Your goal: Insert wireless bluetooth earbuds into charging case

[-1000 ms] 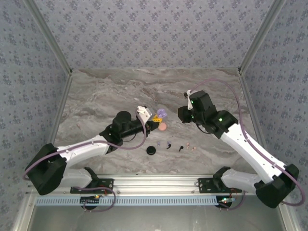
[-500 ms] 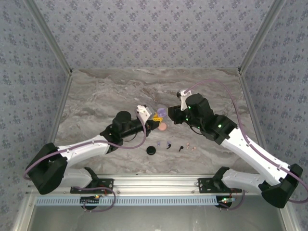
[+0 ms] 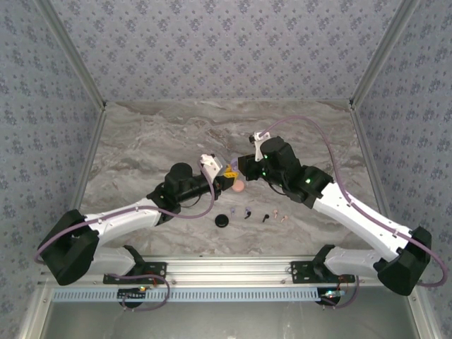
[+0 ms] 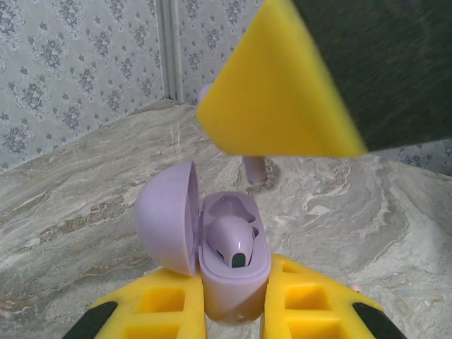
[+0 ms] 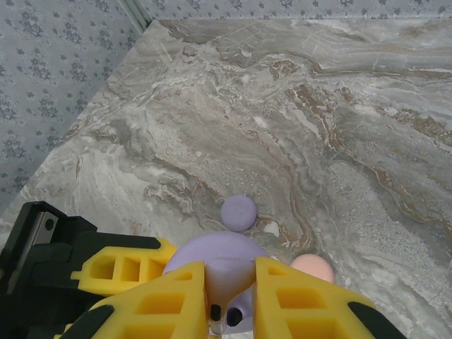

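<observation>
My left gripper [image 4: 233, 277] is shut on a lilac charging case [image 4: 233, 293], held upright with its lid [image 4: 166, 215] swung open to the left. One lilac earbud [image 4: 229, 240] sits in the case; the pocket behind it is empty. My right gripper [image 5: 230, 272] is shut on a second lilac earbud [image 5: 227, 282], stem down, directly above the case [image 5: 212, 247]. One of its yellow fingers [image 4: 282, 85] hangs over the case in the left wrist view. In the top view the two grippers meet at mid-table, left [image 3: 226, 173] and right [image 3: 244, 167].
A pink disc [image 3: 239, 186] lies just below the grippers and a lilac disc [image 5: 239, 211] beyond them. Nearer the arm bases lie a black disc [image 3: 223, 220] and loose buds in lilac [image 3: 246, 212], black [image 3: 265, 217] and pale pink [image 3: 282, 217]. Patterned walls enclose the table.
My right arm has swung left across the table, bringing its lilac earbud over the case in the left gripper. The left arm has stayed put.
</observation>
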